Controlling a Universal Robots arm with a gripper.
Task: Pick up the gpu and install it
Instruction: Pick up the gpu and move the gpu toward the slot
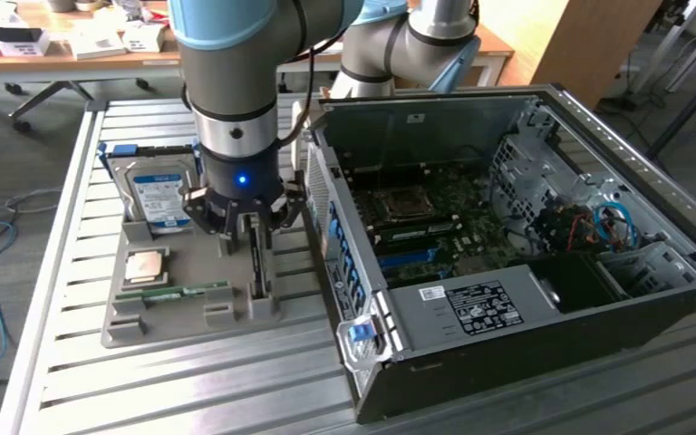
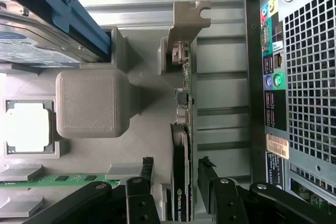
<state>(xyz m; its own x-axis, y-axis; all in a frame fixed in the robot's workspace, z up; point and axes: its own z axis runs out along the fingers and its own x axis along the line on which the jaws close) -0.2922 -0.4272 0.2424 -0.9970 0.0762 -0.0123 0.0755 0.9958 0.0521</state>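
The gripper [image 1: 255, 237] sits low over the gray parts holder [image 1: 142, 331], left of centre in the ext. view's frame. The gpu [image 1: 257, 272] stands on edge in its slot on the holder's side nearest the PC case [image 1: 506, 299], not yet lifted.

On the wrist cam I look straight down the card's thin edge. The silver bracket [image 2: 186, 22] is at the end away from the gripper, and a black cooler w/ NVIDIA lettering is at the gripper end. The fingers [image 2: 144, 169] are spread, one on each side of the card. There's a clear gap btwn one finger and the board. The other sits just beside the board; I can't tell if it touches.

In the ext. view the hard drive [image 1: 160, 195] w/ blue-white label stands in the holder's upper-left part. The CPU [image 1: 146, 265] lies flat just below it in frame, and the memory stick [image 1: 185, 293] is lower again. The case is open w/ the motherboard [image 1: 433, 227] exposed, and it rests on the slatted metal desk [image 1: 203, 390] right beside the holder.
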